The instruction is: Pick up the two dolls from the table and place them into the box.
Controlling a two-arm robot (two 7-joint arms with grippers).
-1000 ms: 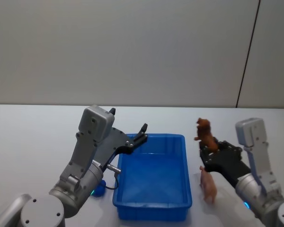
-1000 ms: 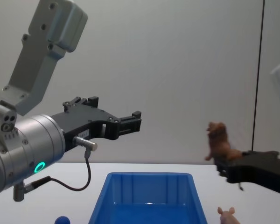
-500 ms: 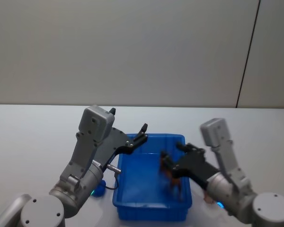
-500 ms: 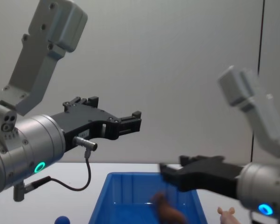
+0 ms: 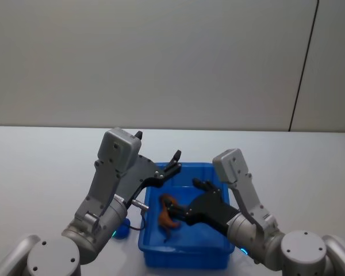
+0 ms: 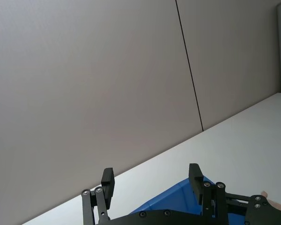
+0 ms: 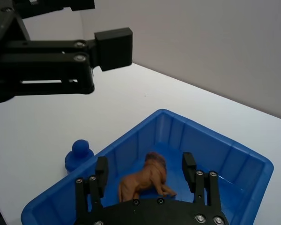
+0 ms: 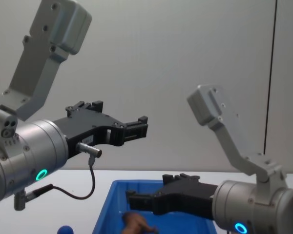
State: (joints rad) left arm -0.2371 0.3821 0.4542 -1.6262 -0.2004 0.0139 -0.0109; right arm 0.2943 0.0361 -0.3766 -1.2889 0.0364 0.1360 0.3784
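The reddish-brown doll (image 5: 166, 211) (image 7: 147, 180) rests on the floor of the blue box (image 5: 218, 168) (image 7: 243, 150), near its left side. My right gripper (image 5: 181, 206) (image 7: 145, 161) (image 8: 146, 192) hangs low inside the box, open, its fingers (image 7: 101, 169) either side of the doll and apart from it. A peach-pink tip of the other doll (image 6: 266, 198) shows past the box's right side. My left gripper (image 5: 173, 161) (image 8: 142, 127) (image 6: 151, 174) is open and holds nothing, raised over the box's left rim. The white table (image 5: 46, 167) carries the box.
A small blue figure (image 5: 121, 231) (image 7: 78, 154) (image 8: 64, 229) lies on the table just left of the box. A grey wall stands behind the table.
My right gripper swung left from beside the box to over it, came down with the reddish-brown doll and let it go inside. The left arm stayed still.
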